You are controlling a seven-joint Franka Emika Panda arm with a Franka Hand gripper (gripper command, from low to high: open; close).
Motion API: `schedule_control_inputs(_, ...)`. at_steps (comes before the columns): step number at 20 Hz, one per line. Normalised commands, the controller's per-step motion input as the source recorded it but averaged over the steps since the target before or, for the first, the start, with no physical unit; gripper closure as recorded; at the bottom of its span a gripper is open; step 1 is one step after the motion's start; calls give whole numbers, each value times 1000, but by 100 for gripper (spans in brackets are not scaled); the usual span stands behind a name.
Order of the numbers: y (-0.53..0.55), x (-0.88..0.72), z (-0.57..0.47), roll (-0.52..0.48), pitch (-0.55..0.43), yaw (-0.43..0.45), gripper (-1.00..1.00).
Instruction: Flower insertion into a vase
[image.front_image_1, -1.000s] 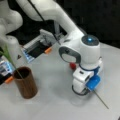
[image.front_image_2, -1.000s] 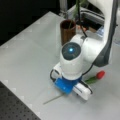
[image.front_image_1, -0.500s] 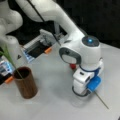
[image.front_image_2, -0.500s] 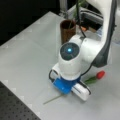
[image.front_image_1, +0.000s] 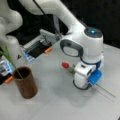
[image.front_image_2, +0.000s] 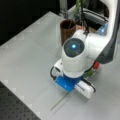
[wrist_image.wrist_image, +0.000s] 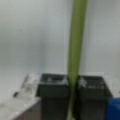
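A flower hangs just above the white table, its red bud (image.front_image_1: 65, 65) toward a front view's left and its thin stem (image.front_image_1: 105, 91) running out to the right. My gripper (image.front_image_1: 81, 85) is shut on the stem's middle; in the wrist view its two dark fingers (wrist_image.wrist_image: 53, 85) close against the green stem (wrist_image.wrist_image: 76, 45). In a front view the bud (image.front_image_2: 96, 65) peeks out beside the arm and the stem end (image.front_image_2: 60, 102) juts toward the bottom. The brown vase (image.front_image_1: 26, 85) (image.front_image_2: 67, 28) stands upright, apart from the gripper, with a green stalk (image.front_image_1: 10, 60) in it.
A grey open box with orange parts (image.front_image_1: 41, 45) sits at the back of the table behind the arm. The white robot base (image.front_image_1: 10, 30) fills a front view's left. A dark perforated board (image.front_image_2: 15, 107) borders the table at a front view's bottom left.
The gripper has shut on the flower's stem and risen a little with it, and the vase stands where it was.
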Motion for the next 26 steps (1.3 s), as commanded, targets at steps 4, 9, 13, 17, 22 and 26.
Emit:
schedule_control_inputs(4, 47, -97, 487, -43, 224, -40, 100)
schedule_control_inputs(9, -37, -119, 572, 29, 169, -52, 100)
schedule_control_inputs(13, -105, -201, 550, 87, 91, -28, 100)
schedule_control_inputs(17, -121, -160, 286, 130, 43, -18, 100)
schedule_control_inputs(22, -216, -281, 299, 181, -4, 11, 100)
schedule_control_inputs(26, -333, -469, 393, 207, -16, 33, 100)
